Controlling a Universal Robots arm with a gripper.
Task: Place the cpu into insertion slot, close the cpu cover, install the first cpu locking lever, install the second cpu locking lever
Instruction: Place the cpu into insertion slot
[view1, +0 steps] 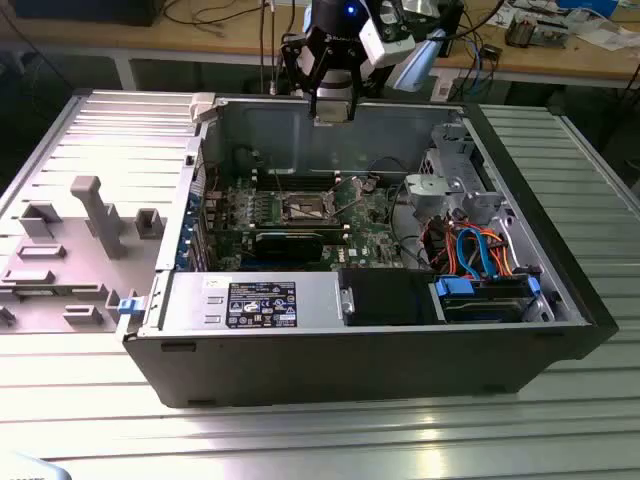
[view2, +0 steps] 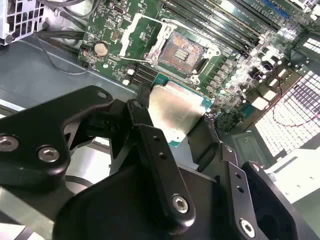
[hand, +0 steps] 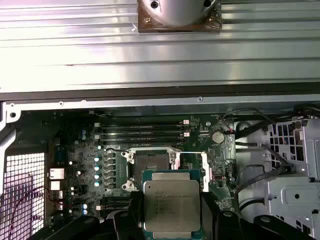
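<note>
Ribbed metal tabletop (view1: 300, 440), with an open computer case (view1: 350, 360) lying on it and workbenches behind.

Exterior view's left: grey fixture plate (view1: 60, 250) with upright blocks, just beside the case.

Centre: green board (view1: 250, 212) on the case floor. The insertion slot (view1: 303, 209) sits near its middle, uncovered, with its dark contact field exposed in both wrist views (view2: 182, 52) (hand: 150, 166). The cpu cover (view2: 127, 35) appears swung back beside the slot; the hinge is hard to make out.

The gripper (view1: 333, 108) hangs above the slot area, well clear of the board. In both wrist views the fingers (hand: 210, 212) pinch the cpu (hand: 171, 205) (view2: 175, 112) by two opposite edges, silvery top toward the first wrist camera. The chip is in the air, apart from the slot.

Exterior view's right: drive cage with blue and orange cables (view1: 470, 250).
</note>
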